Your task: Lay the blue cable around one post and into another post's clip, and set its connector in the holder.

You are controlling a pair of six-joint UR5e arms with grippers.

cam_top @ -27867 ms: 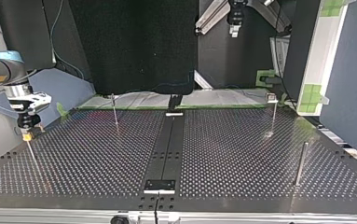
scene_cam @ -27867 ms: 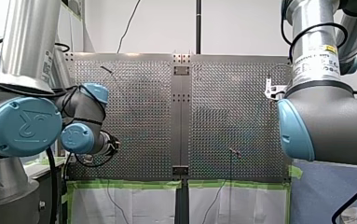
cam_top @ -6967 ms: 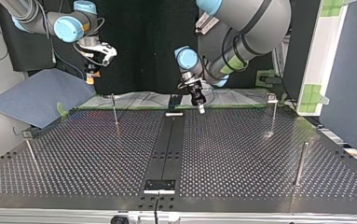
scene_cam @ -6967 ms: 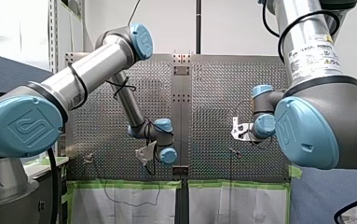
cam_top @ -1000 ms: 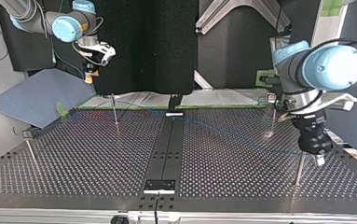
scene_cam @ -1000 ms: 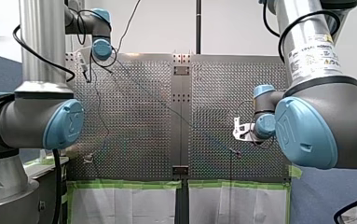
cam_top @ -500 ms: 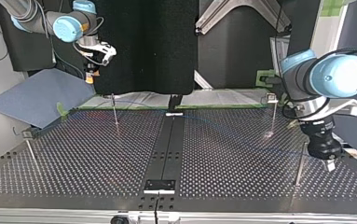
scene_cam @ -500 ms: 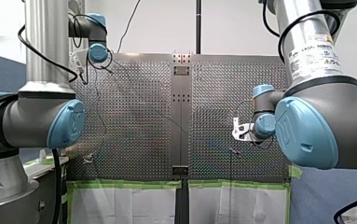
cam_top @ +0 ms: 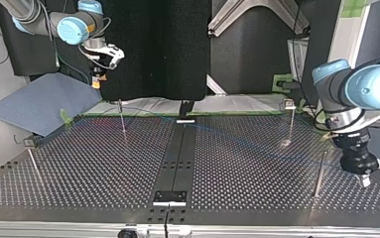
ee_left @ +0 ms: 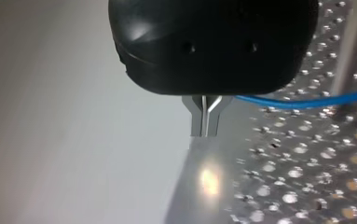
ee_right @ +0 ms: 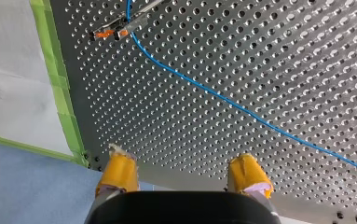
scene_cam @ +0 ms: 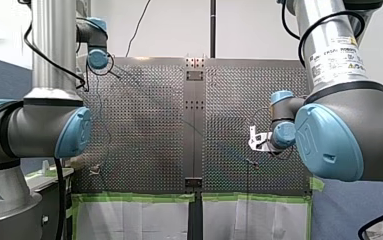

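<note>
While L pincer pinches blue cable | R pincer agape over table.

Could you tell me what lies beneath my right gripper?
Under my right gripper: the perforated table, with the blue cable crossing it from a post. The gripper's body hides the patch nearest it.

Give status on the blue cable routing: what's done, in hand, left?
Done: the thin blue cable runs across the perforated metal table from the clip-topped post; I cannot tell whether it is seated in the clip. In hand: my left gripper, shut on the cable, is near the plain steel post. Left: looping that post, then the connector, which is not in view. My right gripper is open, empty.
</note>
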